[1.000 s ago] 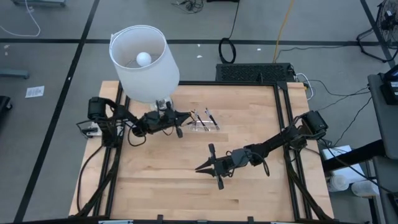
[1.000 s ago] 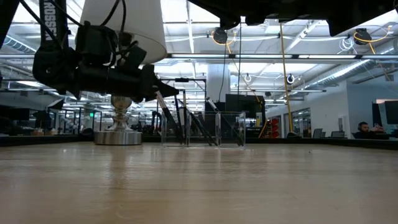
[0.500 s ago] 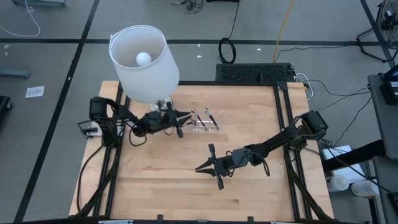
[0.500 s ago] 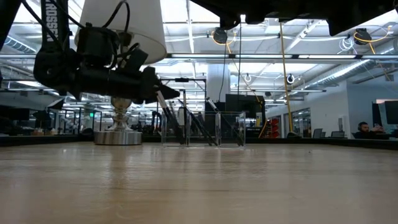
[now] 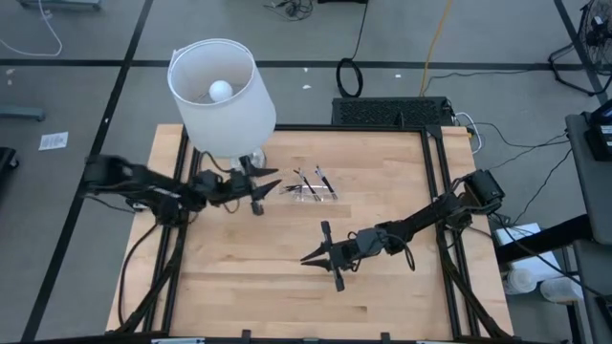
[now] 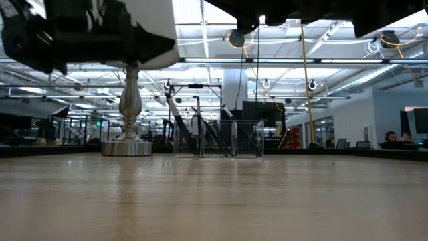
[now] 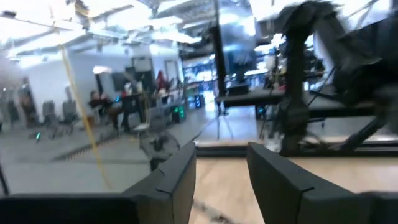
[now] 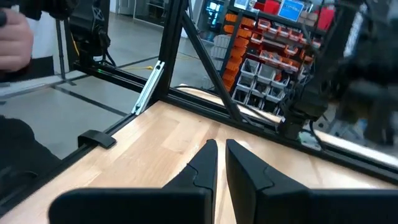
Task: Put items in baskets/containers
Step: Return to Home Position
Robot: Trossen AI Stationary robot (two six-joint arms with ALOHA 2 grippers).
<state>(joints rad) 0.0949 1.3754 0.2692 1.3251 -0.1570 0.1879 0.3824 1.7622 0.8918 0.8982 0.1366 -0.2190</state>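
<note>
Several thin dark sticks (image 5: 314, 182) lie in a small clear tray (image 5: 308, 194) on the far middle of the wooden table. In the low view the sticks (image 6: 200, 134) lean slanted against the tray's walls (image 6: 249, 139). My left gripper (image 5: 275, 183) hovers left of the tray, close to the lamp. In its wrist view it (image 7: 221, 171) is open with nothing between the fingers. My right gripper (image 5: 306, 258) hangs shut over the table's middle, nearer than the tray. Its wrist view (image 8: 221, 155) shows nothing in it.
A lamp with a white shade (image 5: 222, 96) stands at the far left on a metal foot (image 6: 127, 147), right beside my left arm. A black frame (image 5: 435, 172) runs round the table. Bare wood (image 5: 249, 287) lies along the near side.
My left gripper has drawn back from the tray toward the table's left edge and risen; in the low view it has gone up to the picture's top left and uncovered the lamp's stem. The sticks and tray lie as before.
</note>
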